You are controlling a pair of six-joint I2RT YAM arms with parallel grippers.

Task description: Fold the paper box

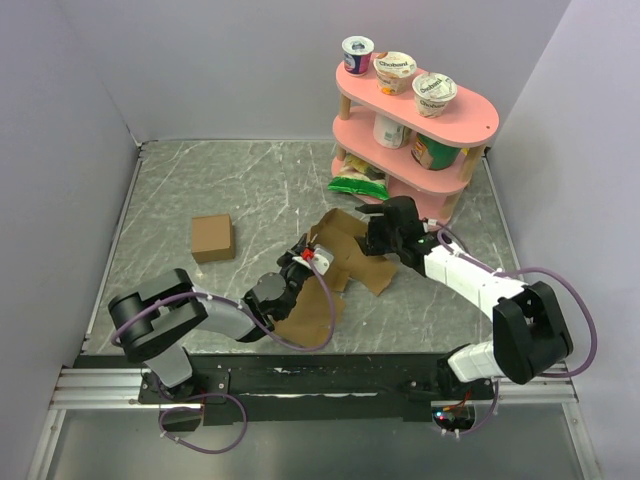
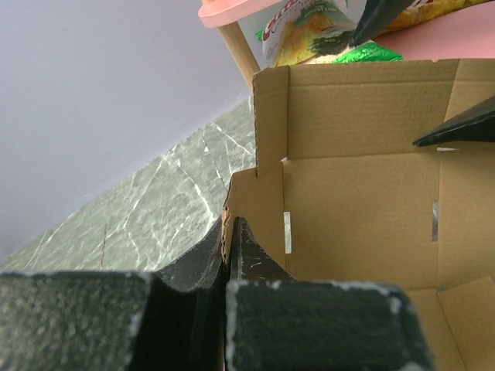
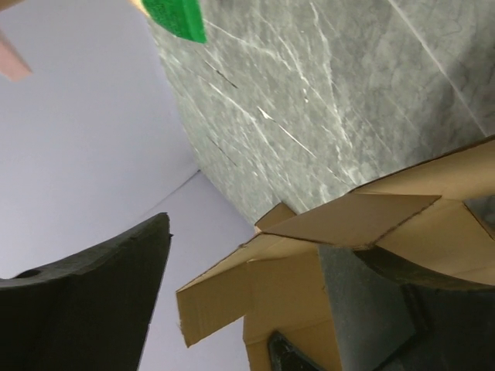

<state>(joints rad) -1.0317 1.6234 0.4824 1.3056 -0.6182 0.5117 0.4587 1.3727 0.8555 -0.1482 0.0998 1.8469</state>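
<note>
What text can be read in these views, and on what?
"Chobani", faint: middle yogurt cup on the pink shelf, top tier.
"Chobani", faint: right yogurt cup.
Left cup, lower-tier containers, chip bag: print too blurred or cut off.
Paper box: no print visible.

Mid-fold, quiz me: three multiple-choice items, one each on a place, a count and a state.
1. Where is the cardboard cube? A. on the table, left arm's side, apart from the paper box; B. inside the paper box; C. stacked on a second cube.
2. How many cups stand on the pink shelf's top tier? A. one; B. three; C. five.
3. The left gripper is: A. open above the table; B. holding a cup; C. shut on the paper box's edge.
Answers: 1 A, the top view shows it standing alone; 2 B, three lids in a row; 3 C, its fingers pinch cardboard.
</note>
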